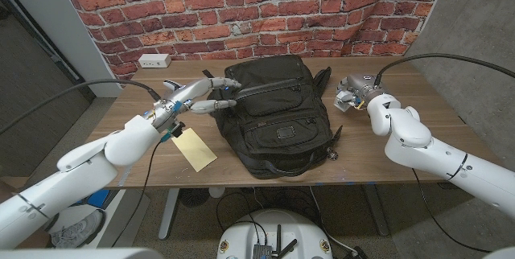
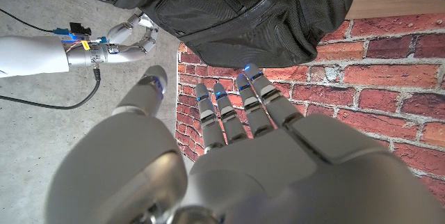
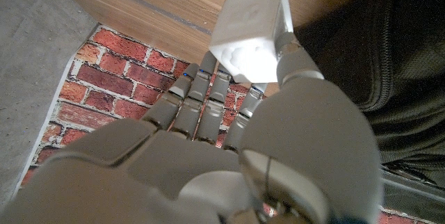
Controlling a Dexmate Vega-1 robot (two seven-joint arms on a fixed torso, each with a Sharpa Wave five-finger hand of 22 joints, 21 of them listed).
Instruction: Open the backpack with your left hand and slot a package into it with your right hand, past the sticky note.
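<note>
A black backpack (image 1: 278, 118) lies on a wooden table (image 1: 386, 150) in front of a red brick wall (image 1: 265, 10), seen from above in the head view. It sits in the middle of the table, its top end toward the wall.

The robot's left hand (image 1: 201, 96) reaches in from the left side and meets the backpack's upper left edge, fingers spread apart and stretched toward the fabric. The fingertips touch or nearly touch the bag; whether they grip anything cannot be told. In the left wrist view the same left hand (image 2: 236, 133) shows its fingers straight and apart, pointing at the dark backpack (image 2: 236, 15) just beyond them, with nothing held between them.

A tan envelope-like package (image 1: 195, 148) lies flat on the table near the front edge, just left of the backpack and below the left forearm.

The right hand (image 1: 352, 94) is at the backpack's upper right side, close beside it. From the head view, what it holds is too small to make out. The right wrist view shows more: the right hand (image 3: 229, 113) holds a small white translucent box (image 3: 252, 33) between its thumb and fingers, with the black backpack (image 3: 389, 64) just beside it and the wooden tabletop (image 3: 160, 1) behind.

The left wrist view also catches the right hand (image 2: 132, 40) in the distance, beside the backpack, fingers curled.

A white power strip (image 1: 153, 60) lies at the table's far left corner by the wall.
</note>
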